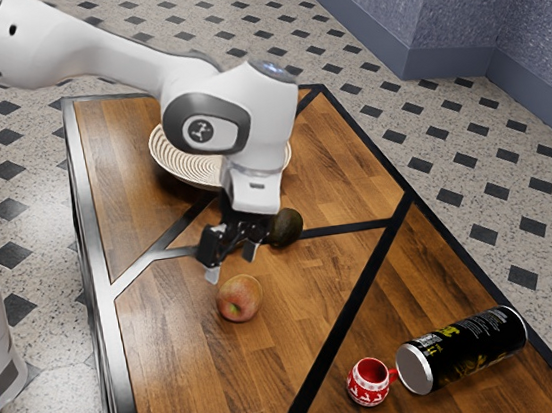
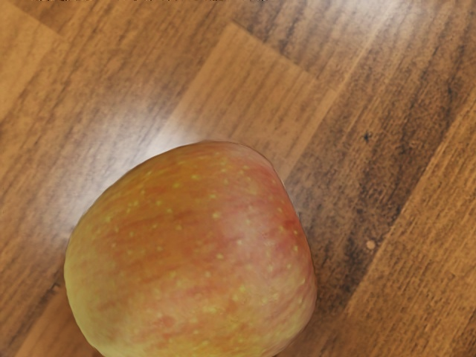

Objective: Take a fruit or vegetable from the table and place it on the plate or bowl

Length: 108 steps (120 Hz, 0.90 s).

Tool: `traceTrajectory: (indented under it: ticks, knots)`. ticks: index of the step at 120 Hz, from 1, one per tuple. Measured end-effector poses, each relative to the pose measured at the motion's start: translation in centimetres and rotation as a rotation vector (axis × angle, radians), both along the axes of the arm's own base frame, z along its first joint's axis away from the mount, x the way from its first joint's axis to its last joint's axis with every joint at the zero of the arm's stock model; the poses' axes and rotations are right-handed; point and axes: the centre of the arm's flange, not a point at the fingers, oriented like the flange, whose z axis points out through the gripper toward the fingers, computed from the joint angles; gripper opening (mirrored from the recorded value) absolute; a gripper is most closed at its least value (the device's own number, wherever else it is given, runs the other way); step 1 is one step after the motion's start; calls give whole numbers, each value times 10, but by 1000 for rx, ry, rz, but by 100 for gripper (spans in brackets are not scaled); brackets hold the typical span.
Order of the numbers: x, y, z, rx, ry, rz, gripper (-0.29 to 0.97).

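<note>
The gripper (image 1: 230,255) hangs just above the wooden table (image 1: 374,184) with its fingers spread and nothing between them. The apple (image 1: 239,298) lies on the boards just beyond the fingertips, at about six o'clock from them in the exterior view, and sits close under the hand in the wrist view. It is round enough that no axis matters. A dark fruit (image 1: 285,227) rests at three o'clock, and the ridged plate (image 1: 168,159) at twelve, behind the arm. A tipped can (image 1: 462,345) and red mug (image 1: 368,383) lie close together, over a tiled floor (image 1: 233,20).
</note>
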Motion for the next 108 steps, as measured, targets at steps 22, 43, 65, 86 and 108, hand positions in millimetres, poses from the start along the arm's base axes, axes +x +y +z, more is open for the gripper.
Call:
traceTrajectory:
  ticks: [22, 43, 65, 86, 108]
  knots:
    - [6, -1, -7, 6, -13, 38, 68]
    - [10, -2, -16, 7, -20, 68, 68]
    - [18, -3, -28, 5, -24, 94, 68]
    - [17, -10, -34, 9, -30, 96, 68]
    - [19, -15, -41, 10, -28, 101, 68]
